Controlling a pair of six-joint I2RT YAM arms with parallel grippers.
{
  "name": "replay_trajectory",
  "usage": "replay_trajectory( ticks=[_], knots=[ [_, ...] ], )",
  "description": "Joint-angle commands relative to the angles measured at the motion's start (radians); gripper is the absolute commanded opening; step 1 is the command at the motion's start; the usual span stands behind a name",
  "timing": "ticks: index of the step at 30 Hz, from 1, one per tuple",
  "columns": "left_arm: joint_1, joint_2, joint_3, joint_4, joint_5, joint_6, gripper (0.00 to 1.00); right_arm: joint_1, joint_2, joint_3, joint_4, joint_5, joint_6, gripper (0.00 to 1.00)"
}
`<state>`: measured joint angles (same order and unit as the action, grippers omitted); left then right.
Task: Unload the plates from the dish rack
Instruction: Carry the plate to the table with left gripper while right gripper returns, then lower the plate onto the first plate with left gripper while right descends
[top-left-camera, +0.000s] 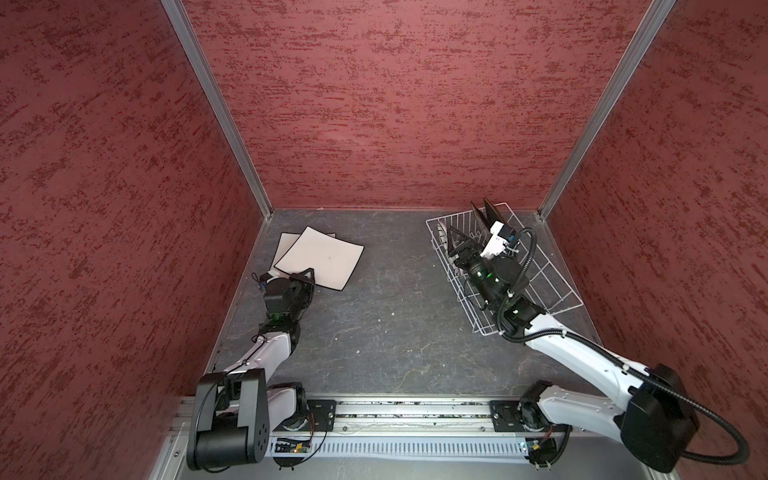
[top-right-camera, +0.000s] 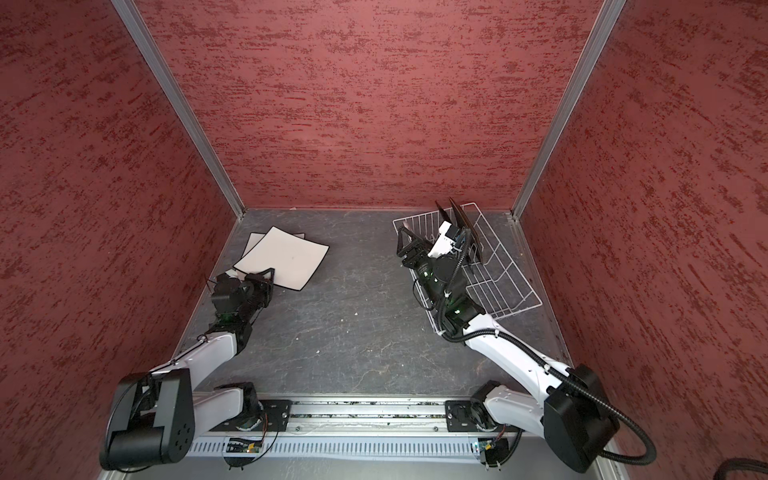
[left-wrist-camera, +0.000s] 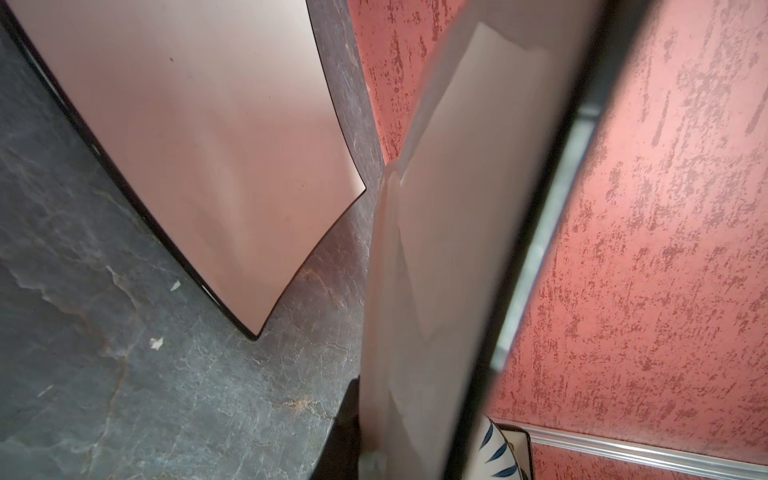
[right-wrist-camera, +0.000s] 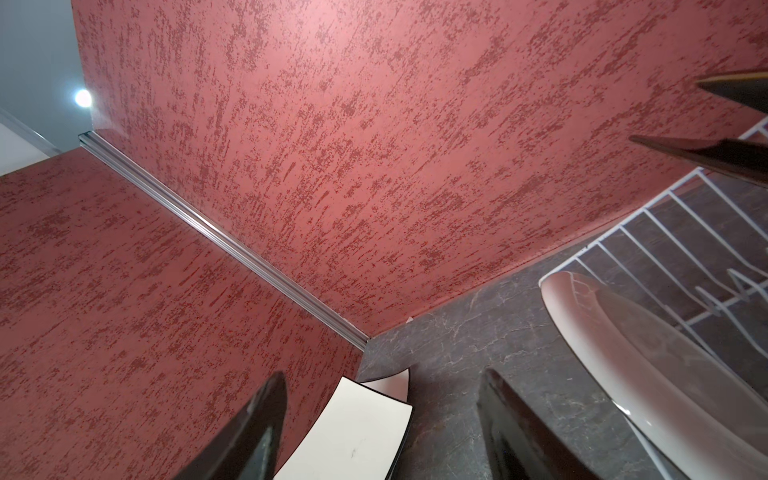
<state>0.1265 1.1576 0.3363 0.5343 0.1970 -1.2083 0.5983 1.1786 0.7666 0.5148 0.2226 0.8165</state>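
Cream plate (top-left-camera: 322, 259), edge clamped in the left gripper (top-left-camera: 305, 276), could chip if released roughly onto the worktop (top-left-camera: 395, 311). Right gripper (top-left-camera: 455, 239), spread above the rack (top-left-camera: 557, 270), may knock the round plate (right-wrist-camera: 615, 353) just beside it.

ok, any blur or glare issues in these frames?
Left wrist: the held cream plate is too close, a soft blur across the frame; the flat plate picks up pink from the walls. Right wrist: lamp flares, fingers soft. Top views: sharp, evenly lit.
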Motion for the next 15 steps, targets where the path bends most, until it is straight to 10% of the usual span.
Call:
replay_trajectory(
  ticks=[1, 15],
  knots=[
    [0.04, -0.027, 0.012, 0.214, -0.006, -0.016, 0.0, -0.009, 0.026, 0.057, -0.008, -0.049, 0.006, 0.74],
    [0.17, 0.301, 0.063, 0.522, 0.165, -0.193, 0.0, -0.017, 0.251, 0.318, -0.104, -0.163, 0.0, 0.74]
  ],
)
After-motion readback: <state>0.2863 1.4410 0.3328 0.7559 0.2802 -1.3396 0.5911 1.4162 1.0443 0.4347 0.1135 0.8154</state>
